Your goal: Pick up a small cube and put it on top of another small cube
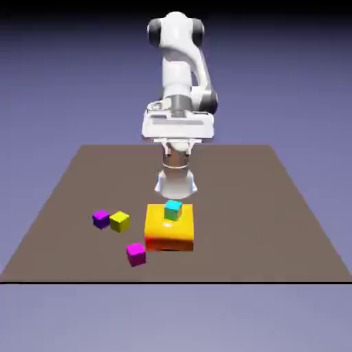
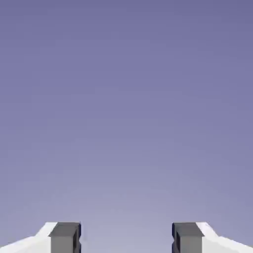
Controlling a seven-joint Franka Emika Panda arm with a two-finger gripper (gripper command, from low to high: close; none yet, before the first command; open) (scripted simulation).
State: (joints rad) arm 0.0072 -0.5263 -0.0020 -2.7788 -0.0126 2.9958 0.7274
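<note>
The small magenta-pink cube [image 1: 136,254] lies on the brown table [image 1: 275,206] near its front edge. Right of it and further back, the small cube with a cyan top and green sides [image 1: 172,210] rests on the large yellow-orange block [image 1: 169,232]. My gripper [image 1: 177,137] hangs high above the table, behind the block and far from both cubes. In the hand view the gripper [image 2: 126,238] is open, its grey fingertips [image 2: 65,237] wide apart with only the blue-violet backdrop between them. No cube shows in that view.
A dark purple cube [image 1: 101,218] and a yellow cube [image 1: 119,221] sit side by side left of the yellow-orange block. The arm's lower links [image 1: 176,180] stand just behind the block.
</note>
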